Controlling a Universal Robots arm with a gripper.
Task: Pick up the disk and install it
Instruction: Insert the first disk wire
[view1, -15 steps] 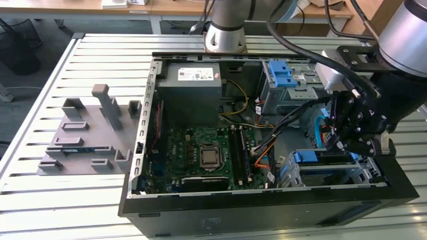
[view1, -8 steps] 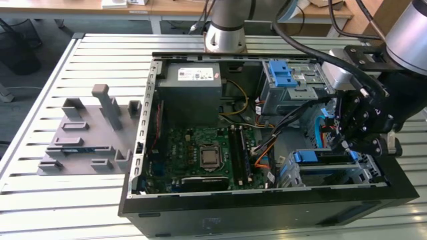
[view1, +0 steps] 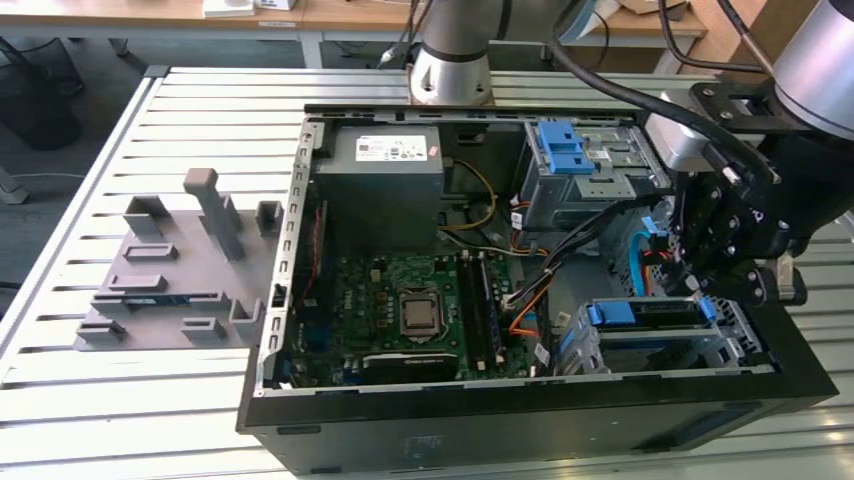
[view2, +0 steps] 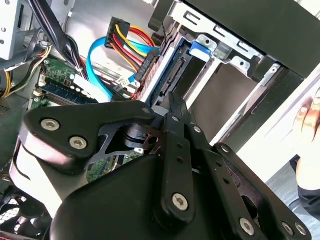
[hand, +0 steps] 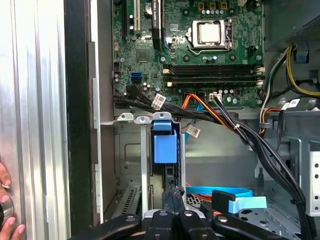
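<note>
The disk (view1: 661, 312) sits edge-up in the lower drive cage (view1: 741, 345) at the exterior view's right of the open computer case. Its blue carrier tab (hand: 165, 145) stands out in the first wrist view, and its blue-and-white carrier rail (view2: 172, 67) runs into the bay in the second wrist view. My gripper (view1: 705, 288) hangs right over that bay. Its thin fingertips (hand: 173, 194) are pressed together, shut with nothing between them, right at the disk's exposed edge (view2: 176, 102). Whether they touch it I cannot tell.
Black, orange and blue cables (hand: 235, 125) cross beside the bay. The motherboard (view1: 407, 305), grey power-supply box (view1: 387, 165) and upper cage with a blue latch (view1: 561, 150) fill the case. A grey fixture (view1: 174, 270) lies on the slatted table. A person's hand (view2: 310, 125) rests outside the case wall.
</note>
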